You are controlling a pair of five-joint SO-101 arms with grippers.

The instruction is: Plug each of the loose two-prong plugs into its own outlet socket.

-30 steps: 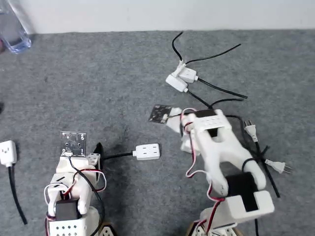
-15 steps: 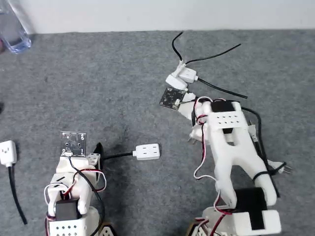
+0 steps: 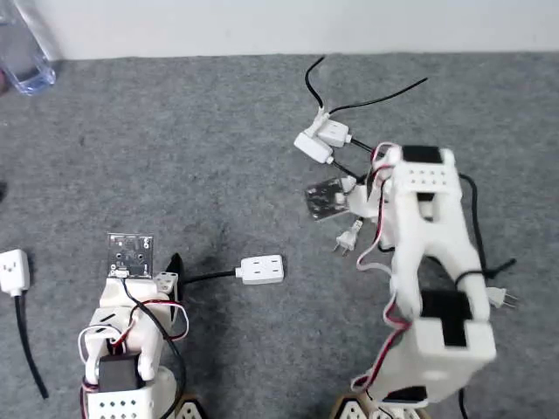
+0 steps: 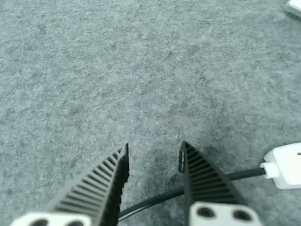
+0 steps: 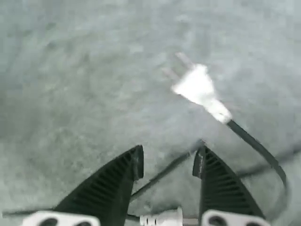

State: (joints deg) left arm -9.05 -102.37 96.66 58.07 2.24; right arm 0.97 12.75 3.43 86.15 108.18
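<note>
The right gripper hangs with black ribbed fingers parted, holding nothing, over grey carpet. Just past the tips lies a white two-prong plug, with bare carpet all round it. The left gripper is likewise spread and empty above a black cable running to a white rectangular outlet socket, open carpet ahead. A second white outlet block sits at the high view's left edge.

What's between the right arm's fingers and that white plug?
A thin black cord crosses the grey mat right at the fingers. The rest is bare mat up to the plug, as the right wrist view shows.
</note>
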